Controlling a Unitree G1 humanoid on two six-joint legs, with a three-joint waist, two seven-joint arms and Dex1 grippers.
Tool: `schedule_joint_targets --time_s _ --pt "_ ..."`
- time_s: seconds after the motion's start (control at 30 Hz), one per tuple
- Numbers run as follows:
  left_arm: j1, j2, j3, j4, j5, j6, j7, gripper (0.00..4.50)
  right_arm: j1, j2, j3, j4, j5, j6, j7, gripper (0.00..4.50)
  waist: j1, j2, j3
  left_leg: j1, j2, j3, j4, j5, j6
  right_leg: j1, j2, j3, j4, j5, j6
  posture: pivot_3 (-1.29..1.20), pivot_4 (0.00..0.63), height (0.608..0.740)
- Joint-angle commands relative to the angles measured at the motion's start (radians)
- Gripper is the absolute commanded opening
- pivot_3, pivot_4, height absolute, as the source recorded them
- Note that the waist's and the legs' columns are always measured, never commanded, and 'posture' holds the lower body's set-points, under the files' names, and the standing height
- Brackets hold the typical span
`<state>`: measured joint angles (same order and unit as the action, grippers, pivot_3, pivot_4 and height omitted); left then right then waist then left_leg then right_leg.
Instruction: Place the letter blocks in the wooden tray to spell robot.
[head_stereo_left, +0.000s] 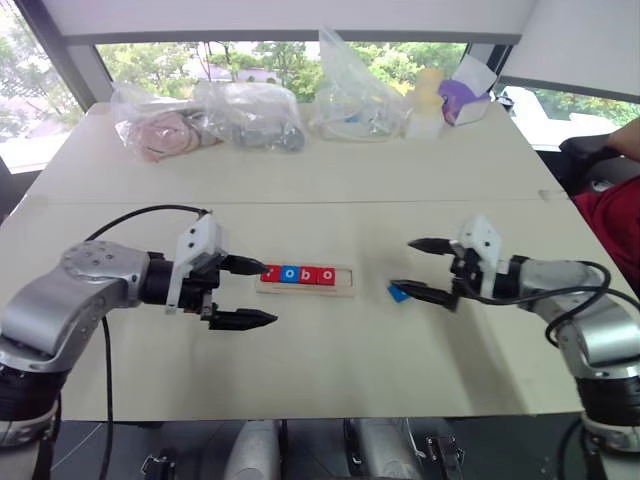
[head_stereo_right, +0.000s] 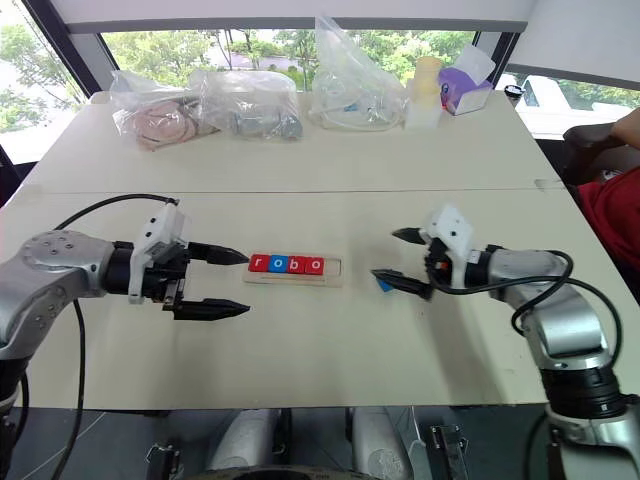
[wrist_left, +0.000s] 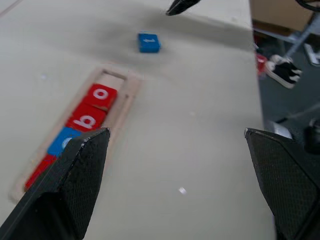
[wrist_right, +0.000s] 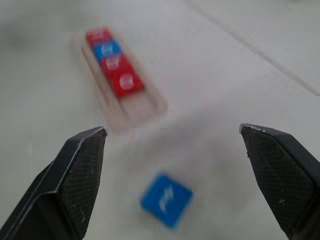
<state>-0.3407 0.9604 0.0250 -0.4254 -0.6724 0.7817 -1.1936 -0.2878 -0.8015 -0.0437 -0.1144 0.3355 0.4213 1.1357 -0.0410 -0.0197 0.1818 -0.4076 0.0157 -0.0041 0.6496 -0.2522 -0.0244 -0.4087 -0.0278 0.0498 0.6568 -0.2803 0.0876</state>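
Left eye view: the wooden tray (head_stereo_left: 304, 281) holds r, o, b, o with its last slot bare because the blue t block (head_stereo_left: 398, 292) lies on the surface (head_stereo_left: 330, 340) just beside it, under the wide-open right claw (head_stereo_left: 420, 268), while the left claw (head_stereo_left: 250, 293) gapes empty.

The wooden tray (head_stereo_right: 294, 266), a long pale holder, is lying flat on the table, running left to right. Four letter blocks (head_stereo_right: 287, 264) are sitting side by side in its slot: red r, blue o, red b, red o, leaving the right end space open. The fifth block, a blue t tile (wrist_right: 165, 198), is lying loose on the table just right of the tray, turned askew
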Motion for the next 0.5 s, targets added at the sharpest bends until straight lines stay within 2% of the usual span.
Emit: schedule_joint_targets --time_s 0.03,0.2,0.5 --pt "0.017 0.030 0.029 -0.047 -0.030 -0.002 -0.024 4.50 -0.049 -0.023 0.051 0.109 -0.015 -0.141 0.146 4.42 -0.004 0.000 0.000 0.000 0.000 0.000 0.000 0.000 0.000 0.000 0.000 0.000 0.000 0.000 0.000 0.00 0.150 0.735" --pt "0.047 0.024 0.044 -0.089 -0.049 0.017 0.030 4.50 -0.128 -0.017 0.148 0.307 -0.099 -0.329 0.260 4.42 -0.002 0.000 0.000 0.001 0.001 0.000 0.000 0.000 0.000 0.000 0.001 0.001 0.001 0.000 0.000 0.00 0.150 0.735" --pt "0.082 0.044 0.055 -0.129 -0.056 0.032 0.080 4.50 -0.356 0.062 0.248 0.712 -0.236 -0.627 0.337 4.42 -0.002 0.000 0.001 0.001 0.001 0.000 0.000 0.000 0.000 0.000 0.000 0.001 0.002 0.001 0.000 0.00 0.150 0.735"
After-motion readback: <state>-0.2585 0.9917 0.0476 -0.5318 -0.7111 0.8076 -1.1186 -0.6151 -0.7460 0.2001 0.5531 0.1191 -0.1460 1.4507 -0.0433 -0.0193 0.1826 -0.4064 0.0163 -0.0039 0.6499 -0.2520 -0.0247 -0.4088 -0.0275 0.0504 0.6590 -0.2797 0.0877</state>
